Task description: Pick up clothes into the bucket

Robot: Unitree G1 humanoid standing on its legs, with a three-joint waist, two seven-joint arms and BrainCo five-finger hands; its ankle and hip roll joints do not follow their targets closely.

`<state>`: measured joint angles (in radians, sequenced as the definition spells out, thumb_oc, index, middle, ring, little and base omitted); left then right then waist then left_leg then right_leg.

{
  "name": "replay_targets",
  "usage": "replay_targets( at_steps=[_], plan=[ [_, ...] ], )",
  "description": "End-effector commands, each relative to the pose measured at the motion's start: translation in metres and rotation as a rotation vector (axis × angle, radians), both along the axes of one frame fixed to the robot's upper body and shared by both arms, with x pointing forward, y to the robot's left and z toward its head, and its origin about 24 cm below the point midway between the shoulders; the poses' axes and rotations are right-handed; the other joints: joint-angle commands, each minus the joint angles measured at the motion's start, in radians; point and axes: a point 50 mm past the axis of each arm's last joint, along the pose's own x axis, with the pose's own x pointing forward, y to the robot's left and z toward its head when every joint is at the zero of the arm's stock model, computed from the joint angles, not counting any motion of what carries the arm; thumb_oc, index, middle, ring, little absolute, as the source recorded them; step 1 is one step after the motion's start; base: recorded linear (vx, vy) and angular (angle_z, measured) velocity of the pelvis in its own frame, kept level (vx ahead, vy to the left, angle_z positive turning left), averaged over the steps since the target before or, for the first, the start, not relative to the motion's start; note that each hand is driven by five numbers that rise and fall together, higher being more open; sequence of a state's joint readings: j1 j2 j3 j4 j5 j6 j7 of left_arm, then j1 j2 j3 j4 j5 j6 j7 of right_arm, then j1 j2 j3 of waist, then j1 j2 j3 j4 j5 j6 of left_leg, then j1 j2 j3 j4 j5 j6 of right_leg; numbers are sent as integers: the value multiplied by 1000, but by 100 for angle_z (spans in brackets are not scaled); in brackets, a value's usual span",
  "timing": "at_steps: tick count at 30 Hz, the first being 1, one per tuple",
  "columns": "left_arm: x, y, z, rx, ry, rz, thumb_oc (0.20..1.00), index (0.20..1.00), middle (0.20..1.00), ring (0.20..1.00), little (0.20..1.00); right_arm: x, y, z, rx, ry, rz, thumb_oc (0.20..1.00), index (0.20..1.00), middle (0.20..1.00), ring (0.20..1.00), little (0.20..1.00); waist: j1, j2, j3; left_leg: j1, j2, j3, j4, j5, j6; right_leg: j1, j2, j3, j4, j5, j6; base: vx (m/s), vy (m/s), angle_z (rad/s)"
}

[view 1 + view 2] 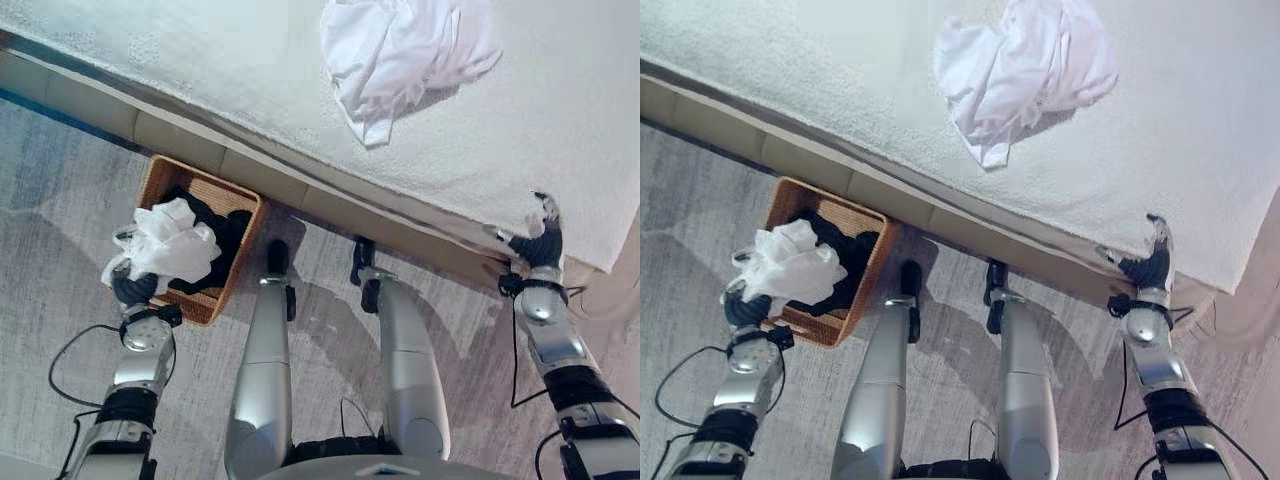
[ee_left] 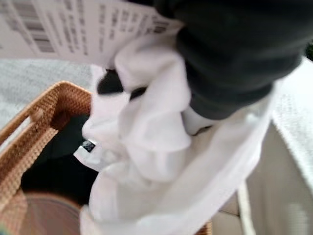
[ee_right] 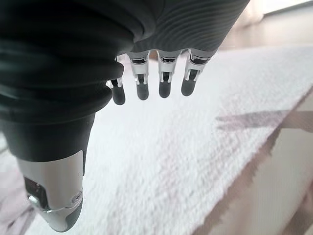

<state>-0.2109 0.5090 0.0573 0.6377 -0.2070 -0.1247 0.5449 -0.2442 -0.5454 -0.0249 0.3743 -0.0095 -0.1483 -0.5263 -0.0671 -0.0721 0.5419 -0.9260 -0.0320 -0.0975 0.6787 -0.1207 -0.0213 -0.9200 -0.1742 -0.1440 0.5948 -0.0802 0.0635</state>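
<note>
Wicker bucket (image 1: 236, 262) sits on the grey floor (image 1: 60, 250) at the left of the frame, just beside the base of the bed (image 1: 250, 70), with dark clothes (image 1: 225, 235) already inside it. Over its near left corner the left robot hand (image 1: 133, 290) holds a bunched white garment (image 1: 170, 242), which hangs above the rim and partly over the dark clothes. In the left wrist view the white cloth (image 2: 156, 161) wraps round the dark-tipped fingers, and the hand is starting to open, with the woven bucket wall (image 2: 34, 122) just beneath. Further right, in the upper middle of the frame, a second white garment (image 1: 400, 55) lies crumpled on the bed's white cover, well apart from the bucket. At the right edge the right robot hand (image 1: 540, 240) rests by the bed's corner; its wrist view shows the fingers (image 3: 164, 85) straight and spread above the cover, holding nothing.
</note>
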Motion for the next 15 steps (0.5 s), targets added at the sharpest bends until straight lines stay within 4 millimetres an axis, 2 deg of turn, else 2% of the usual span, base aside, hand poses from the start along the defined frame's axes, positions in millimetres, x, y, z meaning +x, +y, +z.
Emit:
replay_targets(
  at_steps=[1,3,4,8,9,11,12,13,15],
  plan=[
    [-11,24,1,122,94,104,1000,1000,1000,1000,1000,1,-5,41,-58,-184,-21,1000,1000,1000,1000,1000,14,-16,-22,14,-1,6,45,-73,18,55,-27,42,59,-66,55,0,0,0],
    [-10,24,2,135,99,99,1000,1000,1000,1000,1000,3,-4,46,-59,-203,-20,1000,1000,1000,1000,1000,15,-15,-22,16,0,4,38,-71,18,54,-28,41,54,-64,55,3,-13,-4],
    [-11,24,1,147,118,98,1000,1000,1000,1000,1000,9,-2,60,-69,-244,-15,1000,1000,1000,1000,1000,20,-11,-22,17,0,5,26,-67,16,53,-27,39,45,-60,56,0,0,0],
    [-15,24,-1,158,136,97,1000,1000,1000,1000,1000,25,1,91,-125,-298,-2,1000,1000,1000,1000,1000,35,3,-22,27,-4,6,-2,-57,12,57,-28,40,23,-52,55,-3,-1,4],
    [-15,24,-1,157,135,98,1000,1000,1000,1000,1000,26,2,91,-126,-299,0,1000,1000,1000,1000,1000,33,3,-22,26,-4,6,-3,-56,12,57,-28,40,23,-52,55,0,0,0],
    [-18,24,-2,162,143,91,1000,1000,1000,1000,1000,34,0,110,-157,-317,-2,1000,1000,1000,1000,1000,45,9,-22,28,-8,7,-14,-51,9,56,-31,38,17,-49,54,-1,1,2],
    [-20,21,-6,156,148,77,1000,1000,1000,1000,1000,44,-2,131,-191,-329,-8,1000,1000,1000,1000,1000,57,16,-22,28,-11,5,-30,-43,8,56,-32,36,5,-42,53,0,0,0],
    [-21,21,-6,152,147,79,1000,1000,1000,1000,1000,46,-1,132,-193,-330,-5,1000,1000,1000,1000,1000,54,17,-22,28,-11,5,-31,-43,7,56,-31,35,3,-41,53,0,0,0],
    [-23,19,-10,150,160,58,1000,1000,1000,1000,1000,59,-1,157,-236,-319,-14,1000,1000,1000,1000,1000,76,25,-22,27,-14,2,-52,-31,5,56,-34,30,-10,-36,52,0,0,0]
  ],
)
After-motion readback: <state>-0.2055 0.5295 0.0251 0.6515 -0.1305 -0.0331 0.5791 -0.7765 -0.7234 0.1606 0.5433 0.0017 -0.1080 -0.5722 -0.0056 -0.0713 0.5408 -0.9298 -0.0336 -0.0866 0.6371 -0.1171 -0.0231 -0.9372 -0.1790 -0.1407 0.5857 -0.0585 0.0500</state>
